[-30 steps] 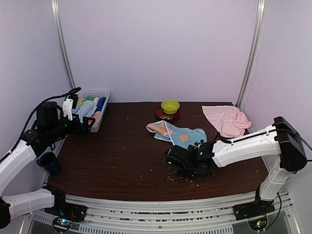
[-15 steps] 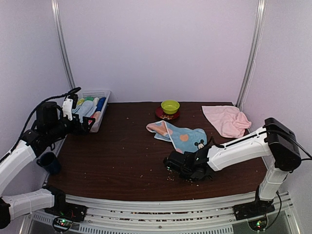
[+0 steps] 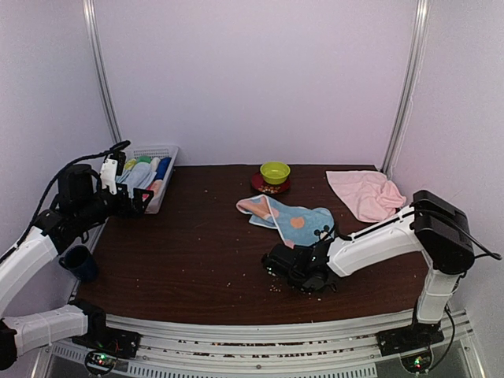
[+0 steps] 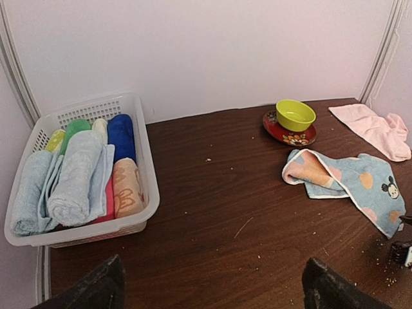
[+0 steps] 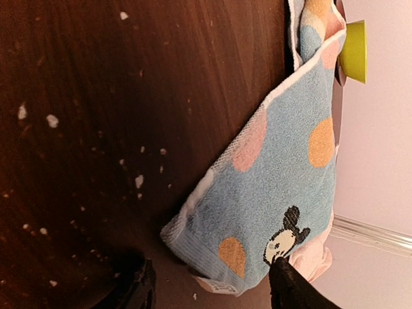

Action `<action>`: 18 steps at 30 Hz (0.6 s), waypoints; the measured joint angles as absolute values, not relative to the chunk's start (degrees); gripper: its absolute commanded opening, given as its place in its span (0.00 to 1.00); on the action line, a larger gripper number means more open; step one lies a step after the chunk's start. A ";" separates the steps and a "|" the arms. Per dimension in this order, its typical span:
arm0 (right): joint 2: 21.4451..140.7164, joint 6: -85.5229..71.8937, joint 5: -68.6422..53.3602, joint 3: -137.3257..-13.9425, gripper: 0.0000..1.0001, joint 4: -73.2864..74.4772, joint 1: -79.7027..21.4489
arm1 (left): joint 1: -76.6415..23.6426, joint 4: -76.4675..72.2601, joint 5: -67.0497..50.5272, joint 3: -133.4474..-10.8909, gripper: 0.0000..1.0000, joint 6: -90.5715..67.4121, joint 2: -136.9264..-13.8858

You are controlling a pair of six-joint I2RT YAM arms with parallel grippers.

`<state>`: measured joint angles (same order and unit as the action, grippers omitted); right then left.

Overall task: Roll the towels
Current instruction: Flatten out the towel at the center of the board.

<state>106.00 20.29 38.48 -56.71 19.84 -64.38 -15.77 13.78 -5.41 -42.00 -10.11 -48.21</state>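
The light blue towel with orange and pink dots lies crumpled at mid-table, also seen in the left wrist view. Its near corner lies between the fingers of my right gripper, which is low over the table. The jaws are open; one fingertip touches the cloth by the mouse print, while the other fingertip stands clear of it. The pale pink towel lies bunched at the back right. My left gripper hovers open and empty at the far left.
A white mesh basket holding several rolled towels stands at the back left. A green bowl sits on a red plate at the back. A dark blue cup stands off the table's left edge. Crumbs dot the near table.
My right gripper has slid a little left and lower at the blue towel's near corner, and its jaws have narrowed. The left arm has not moved.
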 measured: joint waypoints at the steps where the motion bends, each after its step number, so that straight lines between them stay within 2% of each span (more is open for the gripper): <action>1: 106.37 20.45 38.85 -56.86 0.61 19.49 -64.03 | -15.77 13.78 -5.43 -42.00 0.98 -10.11 -48.21; 6: 107.50 21.30 39.59 -57.19 0.58 17.65 -62.65 | -15.77 13.78 -5.43 -42.00 0.98 -10.11 -48.21; 8: 107.74 21.76 39.55 -57.19 0.53 16.91 -62.33 | -15.77 13.78 -5.43 -42.00 0.98 -10.11 -48.21; 11: 108.27 22.37 39.05 -57.23 0.32 15.70 -61.84 | -15.77 13.78 -5.43 -42.00 0.98 -10.11 -48.21; 16: 109.12 23.46 36.88 -57.23 0.04 14.31 -60.82 | -15.77 13.78 -5.48 -42.00 0.98 -10.11 -48.21; 17: 109.14 23.55 36.07 -57.19 0.00 14.11 -60.62 | -15.75 13.78 -5.50 -42.00 0.98 -10.11 -48.21; 18: 109.16 23.27 35.51 -57.10 0.00 13.98 -60.45 | -15.75 13.78 -5.54 -42.00 0.98 -10.11 -48.21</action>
<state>109.16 23.27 35.51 -57.10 13.98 -60.45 -15.75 13.78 -5.54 -42.00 -10.11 -48.21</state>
